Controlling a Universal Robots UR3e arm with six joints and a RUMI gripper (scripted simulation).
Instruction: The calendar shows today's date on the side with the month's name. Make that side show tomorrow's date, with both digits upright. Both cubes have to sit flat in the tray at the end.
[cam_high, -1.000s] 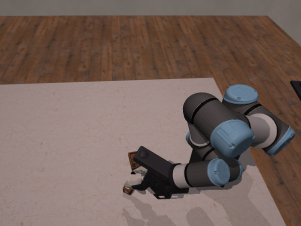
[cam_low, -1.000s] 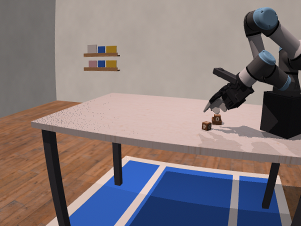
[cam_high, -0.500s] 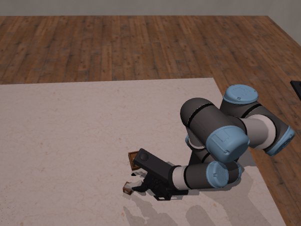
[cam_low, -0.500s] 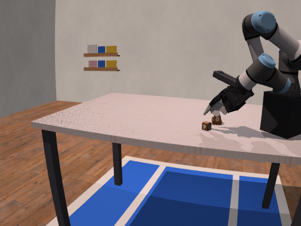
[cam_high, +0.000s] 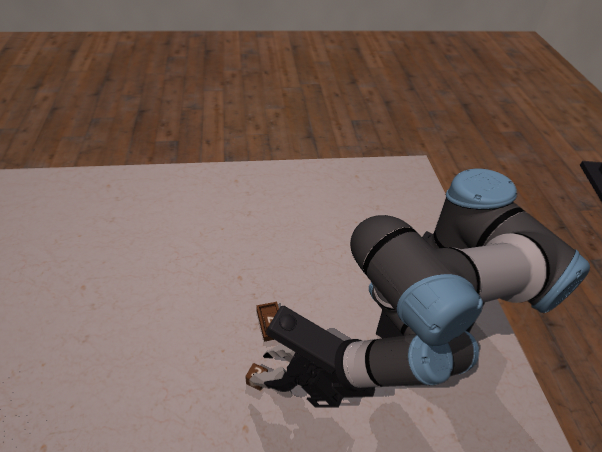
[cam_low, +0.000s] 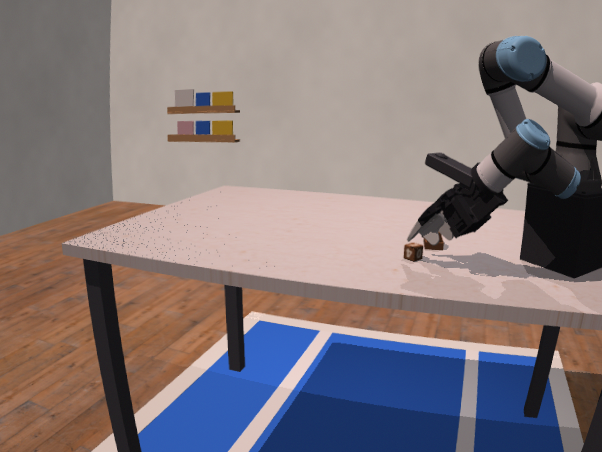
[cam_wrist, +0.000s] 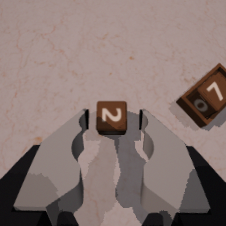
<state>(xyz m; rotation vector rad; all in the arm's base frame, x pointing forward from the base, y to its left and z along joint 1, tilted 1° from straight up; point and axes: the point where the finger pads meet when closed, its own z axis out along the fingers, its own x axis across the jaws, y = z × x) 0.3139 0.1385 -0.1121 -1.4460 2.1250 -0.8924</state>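
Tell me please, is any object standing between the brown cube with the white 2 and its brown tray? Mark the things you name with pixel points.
No separate object is visible between the cube (cam_high: 251, 374) (cam_low: 413, 252) (cam_wrist: 111, 117) and tray (cam_high: 261, 325) (cam_low: 434, 246) (cam_wrist: 191, 114). Only one grey finger of the open tool (cam_high: 259, 366) (cam_low: 422, 240) (cam_wrist: 114, 115) crosses that stretch in the wrist view.

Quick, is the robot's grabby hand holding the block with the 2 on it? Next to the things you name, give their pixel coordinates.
End effector (cam_high: 270, 367) (cam_low: 425, 237) (cam_wrist: 114, 111): partly open, holding nothing; the brown cube (cam_high: 252, 373) (cam_low: 413, 252) (cam_wrist: 111, 117) with a white 2 rests on the table.

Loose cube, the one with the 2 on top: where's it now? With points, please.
In the wrist view the cube (cam_high: 253, 372) (cam_low: 413, 252) (cam_wrist: 111, 118) sits on the table (cam_high: 150, 300) (cam_low: 300, 240) (cam_wrist: 50, 60), centred ahead of the gap between the fingertips, left of the tray (cam_high: 260, 325) (cam_low: 434, 246) (cam_wrist: 190, 111).
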